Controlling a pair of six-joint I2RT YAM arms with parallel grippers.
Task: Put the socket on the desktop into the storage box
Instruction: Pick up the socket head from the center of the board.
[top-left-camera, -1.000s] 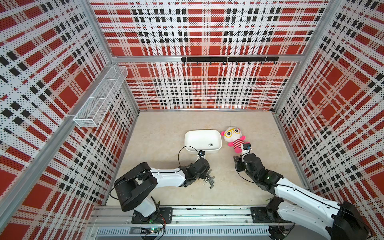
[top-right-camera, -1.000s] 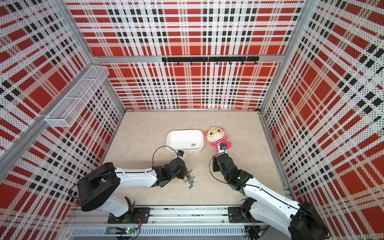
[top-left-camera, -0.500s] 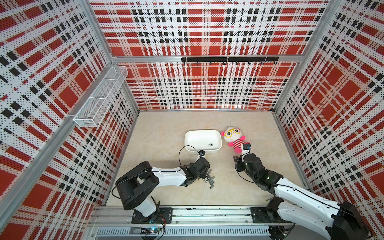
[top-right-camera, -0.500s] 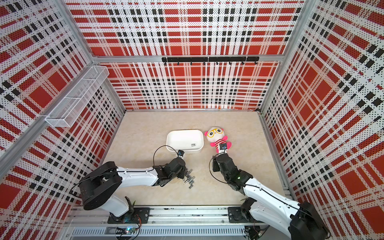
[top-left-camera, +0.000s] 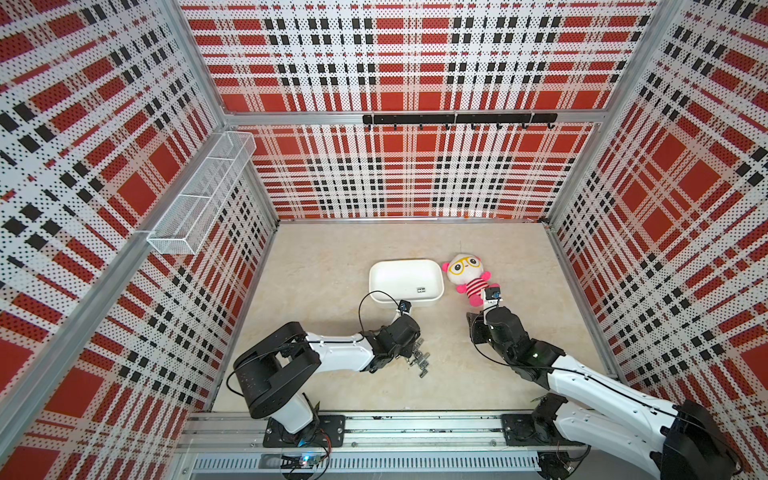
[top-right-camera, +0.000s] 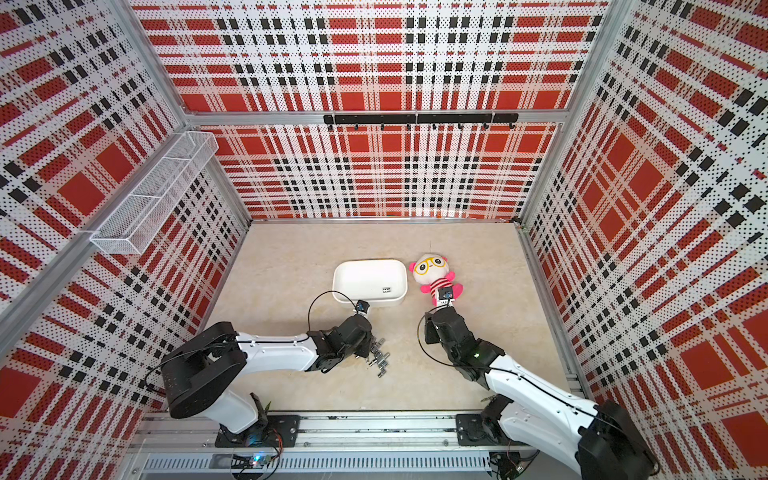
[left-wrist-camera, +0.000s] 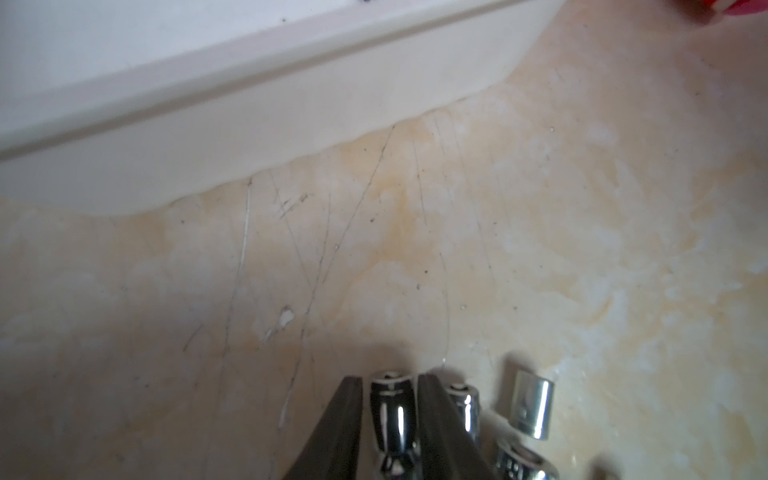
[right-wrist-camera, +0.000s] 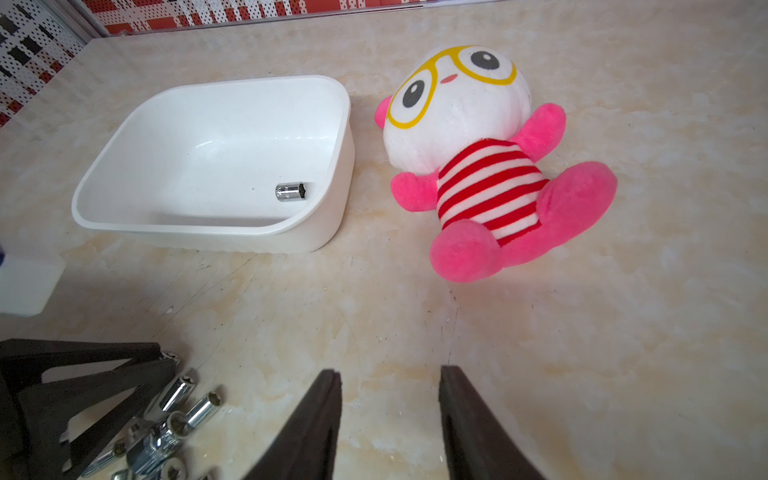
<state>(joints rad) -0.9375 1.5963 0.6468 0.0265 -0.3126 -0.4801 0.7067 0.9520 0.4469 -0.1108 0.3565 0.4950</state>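
Chrome sockets, heaped: lodged on the beige desk, apart from the box. In both top views the heap is half covered by the left wrist, so no count can be made. In the right wrist view it is cut off at the frame edge.

Left end effector: only the fingertips are shown in the left wrist view. A bracketed socket is found between the fingers, resting on the desk. It appears to be touched by one finger, while a thin dark sliver is left at the other. Whether it is clamped cannot be told. Neighbouring sockets are cropped by the frame.

Right end effector: released, with the fingers spread and only bare desk between them. It is hidden beneath its own wrist in both top views.

Box: white and smooth-walled, set at mid-desk just beside the doll.

Boxed socket: laid on its side on the box floor, by the corner nearest the doll. It is reduced to a speck in the top views.

Doll: pink and white with red stripes, laid on its back. Its legs are covered by the right wrist camera in the top views.

Basket: white wire, mounted on the left wall.

Rail: black and hooked, fixed to the back wall.
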